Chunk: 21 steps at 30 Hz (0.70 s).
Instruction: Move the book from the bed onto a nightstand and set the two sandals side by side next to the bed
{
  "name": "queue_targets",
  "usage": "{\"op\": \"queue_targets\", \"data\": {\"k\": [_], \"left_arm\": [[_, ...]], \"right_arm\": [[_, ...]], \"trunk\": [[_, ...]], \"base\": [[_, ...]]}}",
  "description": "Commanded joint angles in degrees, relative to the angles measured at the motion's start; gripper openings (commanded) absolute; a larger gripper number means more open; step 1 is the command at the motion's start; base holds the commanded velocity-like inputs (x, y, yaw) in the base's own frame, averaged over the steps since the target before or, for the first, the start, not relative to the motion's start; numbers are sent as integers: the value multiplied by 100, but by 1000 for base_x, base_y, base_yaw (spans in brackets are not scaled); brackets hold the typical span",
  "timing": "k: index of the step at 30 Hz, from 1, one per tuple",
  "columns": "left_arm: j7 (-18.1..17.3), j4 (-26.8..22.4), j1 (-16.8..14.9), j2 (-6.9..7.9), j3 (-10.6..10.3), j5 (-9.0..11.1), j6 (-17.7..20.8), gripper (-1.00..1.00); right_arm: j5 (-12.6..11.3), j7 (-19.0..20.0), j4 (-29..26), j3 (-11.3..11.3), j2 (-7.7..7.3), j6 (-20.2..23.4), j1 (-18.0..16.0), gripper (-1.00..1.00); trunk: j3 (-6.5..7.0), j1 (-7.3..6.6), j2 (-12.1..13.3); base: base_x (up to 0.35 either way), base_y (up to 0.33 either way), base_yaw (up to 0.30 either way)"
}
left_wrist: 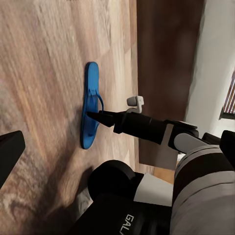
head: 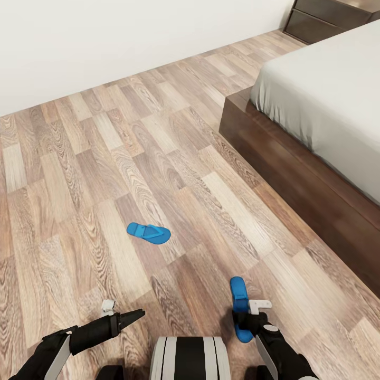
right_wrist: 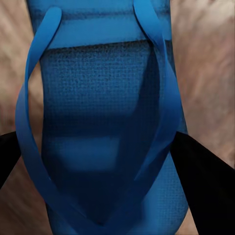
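Observation:
One blue sandal [head: 148, 232] lies flat on the wood floor ahead of me, well left of the bed [head: 327, 89]. My right gripper [head: 244, 317] is shut on the other sandal [head: 239, 295], which still lies on the floor near my base. In the right wrist view its straps and sole [right_wrist: 103, 122] sit between the two dark fingers. The left wrist view shows this sandal [left_wrist: 90, 88] edge-on over the planks. My left gripper [head: 138, 314] hovers low at the left, open and holding nothing. The book is out of view.
The bed's dark wooden frame [head: 295, 174] runs diagonally along the right. A dark cabinet with drawer fronts [head: 322, 18] stands by the white wall beyond the bed; I cannot tell whether it is a nightstand. Wood floor [head: 105, 148] stretches left and ahead.

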Motion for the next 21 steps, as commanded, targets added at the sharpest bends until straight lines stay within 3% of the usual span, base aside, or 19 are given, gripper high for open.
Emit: {"op": "queue_targets", "data": {"k": [1, 21], "left_arm": [[-17, 0, -1, 1, 0, 16, 60, 100], [-24, 0, -1, 1, 3, 16, 60, 100]], "right_arm": [[-8, -9, -12, -9, 2, 33, 1, -100], [-8, -9, -8, -5, 2, 33, 1, -100]], "trunk": [[-3, -1, -1], [-3, -1, -1]], "base": [[0, 0, 0], [0, 0, 0]]}}
